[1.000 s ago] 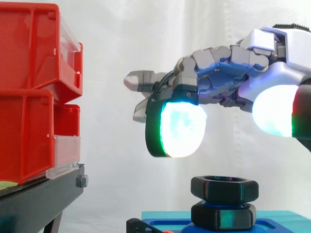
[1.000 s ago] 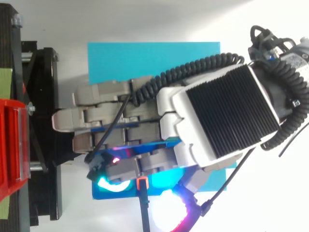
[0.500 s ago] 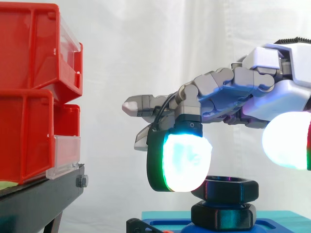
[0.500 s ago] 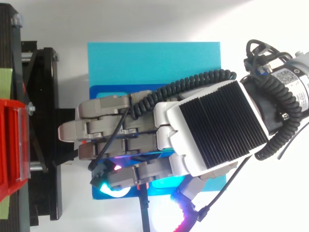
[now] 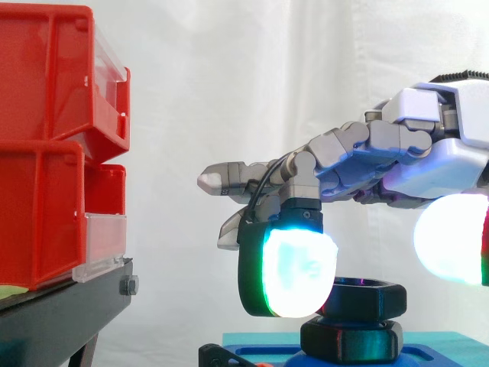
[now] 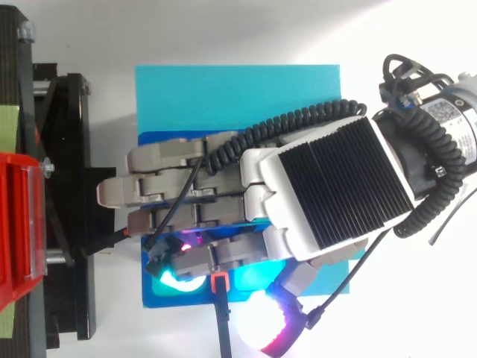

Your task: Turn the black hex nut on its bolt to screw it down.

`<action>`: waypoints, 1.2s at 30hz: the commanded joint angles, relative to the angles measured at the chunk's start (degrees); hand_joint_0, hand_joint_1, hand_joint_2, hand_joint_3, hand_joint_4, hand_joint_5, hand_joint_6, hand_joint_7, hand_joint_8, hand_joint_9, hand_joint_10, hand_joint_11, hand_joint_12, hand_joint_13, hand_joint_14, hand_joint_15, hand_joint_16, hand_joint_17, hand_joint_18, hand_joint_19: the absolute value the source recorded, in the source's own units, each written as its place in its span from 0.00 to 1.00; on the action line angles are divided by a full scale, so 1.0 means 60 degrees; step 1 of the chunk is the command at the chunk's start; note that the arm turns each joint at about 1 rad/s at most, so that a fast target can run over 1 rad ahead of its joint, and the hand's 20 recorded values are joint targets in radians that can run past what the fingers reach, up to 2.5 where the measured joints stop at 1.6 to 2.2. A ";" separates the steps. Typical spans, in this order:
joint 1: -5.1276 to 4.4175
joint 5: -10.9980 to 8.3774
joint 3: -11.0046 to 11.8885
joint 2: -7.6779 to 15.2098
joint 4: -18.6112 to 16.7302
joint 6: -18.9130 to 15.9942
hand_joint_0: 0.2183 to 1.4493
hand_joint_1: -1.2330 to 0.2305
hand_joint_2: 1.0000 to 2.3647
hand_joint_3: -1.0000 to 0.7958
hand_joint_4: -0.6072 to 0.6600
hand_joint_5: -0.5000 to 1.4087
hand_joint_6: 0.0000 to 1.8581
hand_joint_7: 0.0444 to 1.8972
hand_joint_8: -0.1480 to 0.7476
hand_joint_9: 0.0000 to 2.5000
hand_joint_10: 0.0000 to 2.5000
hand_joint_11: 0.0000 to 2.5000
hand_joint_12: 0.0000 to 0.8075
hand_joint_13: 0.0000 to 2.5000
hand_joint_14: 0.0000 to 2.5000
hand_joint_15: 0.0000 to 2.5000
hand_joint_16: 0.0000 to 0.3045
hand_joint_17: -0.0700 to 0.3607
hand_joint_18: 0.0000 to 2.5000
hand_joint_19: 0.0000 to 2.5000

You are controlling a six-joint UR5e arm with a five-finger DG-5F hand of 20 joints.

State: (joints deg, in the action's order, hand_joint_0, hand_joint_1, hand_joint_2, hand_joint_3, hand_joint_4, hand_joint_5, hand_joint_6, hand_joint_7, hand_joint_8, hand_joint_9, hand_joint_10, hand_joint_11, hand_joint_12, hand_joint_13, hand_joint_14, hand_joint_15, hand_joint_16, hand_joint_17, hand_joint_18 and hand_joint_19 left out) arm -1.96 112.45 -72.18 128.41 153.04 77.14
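While the robot hand (image 5: 397, 153) hung loosely open over the black hex nut (image 5: 367, 297), gripping nothing, the nut sat above the blue fixture (image 5: 260, 355), bolt hidden; one glowing pad (image 5: 294, 271) was low by its near side, thumb well off; risk, I reckoned: a one-sided push would slip off the corners; nut barely turns.

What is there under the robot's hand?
Side view: under the hand, a black hex nut sits on a second black hex piece, over a blue base. A glowing fingertip pad covers the nut's left end. From above, the hand covers both; the bolt's thread is hidden.
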 commanded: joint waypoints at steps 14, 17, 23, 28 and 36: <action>0.0063 0.0023 -0.0348 0.0000 -0.0516 0.0064 0.24 0.55 0.00 0.28 0.68 0.20 0.32 0.53 0.52 0.20 0.00 0.08 0.45 0.05 0.00 0.00 0.18 0.45 0.03 0.03; 0.0063 0.0023 -0.0348 0.0000 -0.0589 0.0079 0.24 0.55 0.00 0.28 0.68 0.20 0.32 0.53 0.52 0.20 0.00 0.09 0.45 0.05 0.00 0.00 0.18 0.45 0.03 0.03; 0.0136 0.0067 -0.0362 0.0000 -0.0604 0.0079 0.24 0.55 0.00 0.28 0.68 0.20 0.32 0.53 0.52 0.20 0.00 0.08 0.45 0.05 0.00 0.00 0.18 0.44 0.04 0.03; 0.0268 0.0199 -0.0362 0.0000 -0.0706 0.0079 0.24 0.55 0.00 0.28 0.67 0.20 0.32 0.53 0.51 0.19 0.00 0.08 0.45 0.05 0.00 0.00 0.18 0.44 0.04 0.03; 0.0444 0.0477 -0.0362 0.0000 -0.0824 0.0079 0.24 0.54 0.00 0.28 0.68 0.20 0.32 0.53 0.52 0.19 0.00 0.08 0.45 0.05 0.00 0.00 0.18 0.44 0.04 0.03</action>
State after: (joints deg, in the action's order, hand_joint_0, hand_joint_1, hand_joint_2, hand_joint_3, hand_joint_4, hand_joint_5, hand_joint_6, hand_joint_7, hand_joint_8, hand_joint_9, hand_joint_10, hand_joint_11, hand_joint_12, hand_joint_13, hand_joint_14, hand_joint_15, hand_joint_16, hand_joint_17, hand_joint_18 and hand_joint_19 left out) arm 0.32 114.82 -74.34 128.41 148.51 77.62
